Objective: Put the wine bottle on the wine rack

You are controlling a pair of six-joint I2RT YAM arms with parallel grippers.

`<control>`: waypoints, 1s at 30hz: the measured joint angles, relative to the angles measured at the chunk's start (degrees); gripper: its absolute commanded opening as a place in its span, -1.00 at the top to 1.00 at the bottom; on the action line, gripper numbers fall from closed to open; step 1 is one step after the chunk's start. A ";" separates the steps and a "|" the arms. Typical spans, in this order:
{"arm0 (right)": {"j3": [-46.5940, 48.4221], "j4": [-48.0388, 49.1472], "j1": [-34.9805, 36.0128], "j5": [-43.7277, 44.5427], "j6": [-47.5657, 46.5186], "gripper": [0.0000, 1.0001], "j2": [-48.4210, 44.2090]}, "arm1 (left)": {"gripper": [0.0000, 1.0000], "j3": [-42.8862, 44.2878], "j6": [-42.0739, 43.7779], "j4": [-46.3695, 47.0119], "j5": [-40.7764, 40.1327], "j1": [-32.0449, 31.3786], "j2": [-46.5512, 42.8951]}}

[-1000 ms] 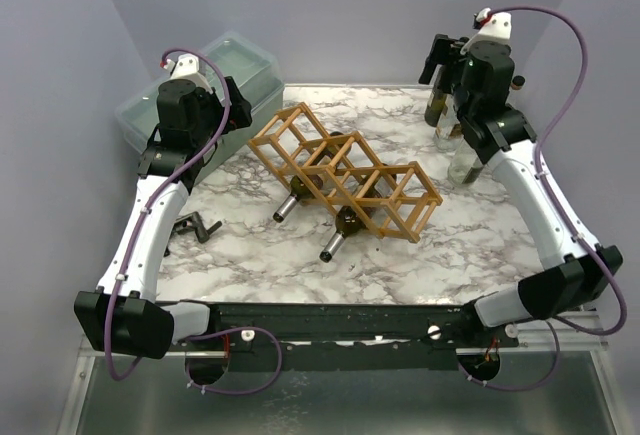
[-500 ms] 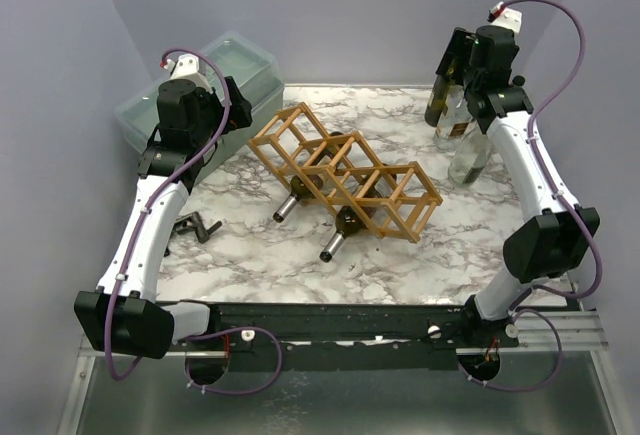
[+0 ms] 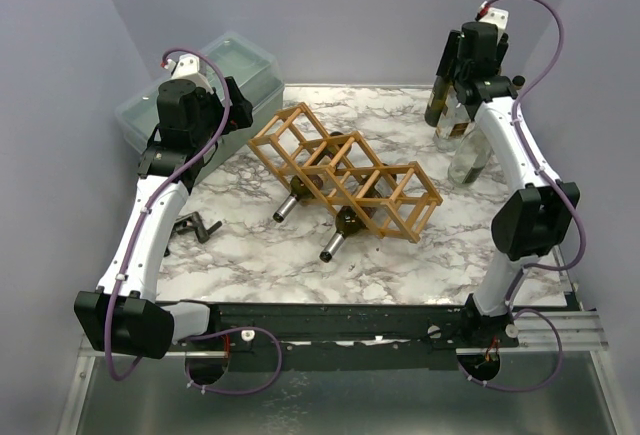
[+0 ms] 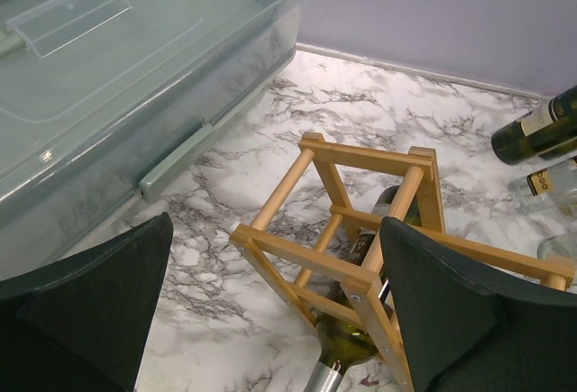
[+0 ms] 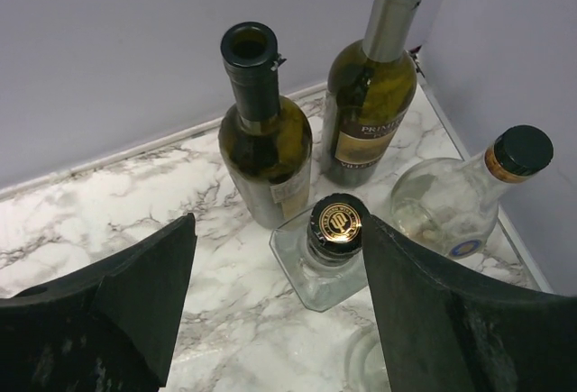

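The wooden wine rack [image 3: 345,177] lies slantwise mid-table with two bottles in its cells, their necks [image 3: 333,245] sticking out toward me. Several bottles stand in the back right corner. Among them are an uncapped dark green wine bottle [image 5: 266,149], a second green wine bottle [image 5: 370,108] with a silver neck, a square clear bottle [image 5: 335,225] with a gold-printed cap, and a round clear bottle [image 5: 451,203]. My right gripper [image 5: 279,311] hangs open above them, its right finger [image 5: 451,311] beside the square bottle's cap. My left gripper [image 4: 270,311] is open over the rack's left end [image 4: 361,230].
A translucent lidded plastic box [image 3: 200,90] fills the back left corner beside the left arm. A small black object [image 3: 197,225] lies on the marble near the left arm. The walls stand close behind and to the right of the bottles.
The right arm has moved lower over the corner bottles, and its jaws have narrowed. The left arm, rack and bottles have not moved.
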 measured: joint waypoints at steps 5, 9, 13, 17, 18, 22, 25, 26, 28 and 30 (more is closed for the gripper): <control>0.46 -1.03 -0.83 0.94 -0.17 -0.50 1.64 | -0.97 0.00 -0.15 0.00 0.11 0.00 0.07; 2.54 -1.70 -1.01 1.81 0.15 -0.45 3.52 | -0.97 0.00 -0.17 -0.02 0.13 0.00 0.22; 2.89 -1.70 -1.01 2.58 0.76 -0.38 4.52 | -0.97 0.00 -0.17 0.00 0.11 0.00 0.22; 3.04 -1.68 -1.01 3.58 1.40 -0.25 5.33 | -0.97 0.00 -0.17 0.00 0.13 0.00 0.22; 3.04 -1.68 -1.01 3.82 1.51 -0.21 5.46 | -0.97 0.00 -0.15 0.00 0.13 0.00 0.22; 3.04 -1.55 -1.01 4.48 1.95 -0.18 5.81 | -0.97 0.00 -0.17 0.00 0.13 0.00 0.22; 3.02 -0.96 -1.03 5.29 1.95 -0.18 6.21 | -0.97 0.00 -0.17 0.00 0.15 0.00 0.22; 3.02 -0.70 -1.03 5.49 1.92 -0.18 6.43 | -0.97 0.00 -0.17 0.00 0.17 0.00 0.22; 3.02 -0.20 -1.03 5.75 1.92 -0.17 6.95 | -0.97 0.00 -0.17 -0.02 0.17 0.00 0.22; 3.02 0.26 -1.03 6.01 1.88 -0.16 7.65 | -0.97 0.00 -0.17 0.00 0.20 0.00 0.22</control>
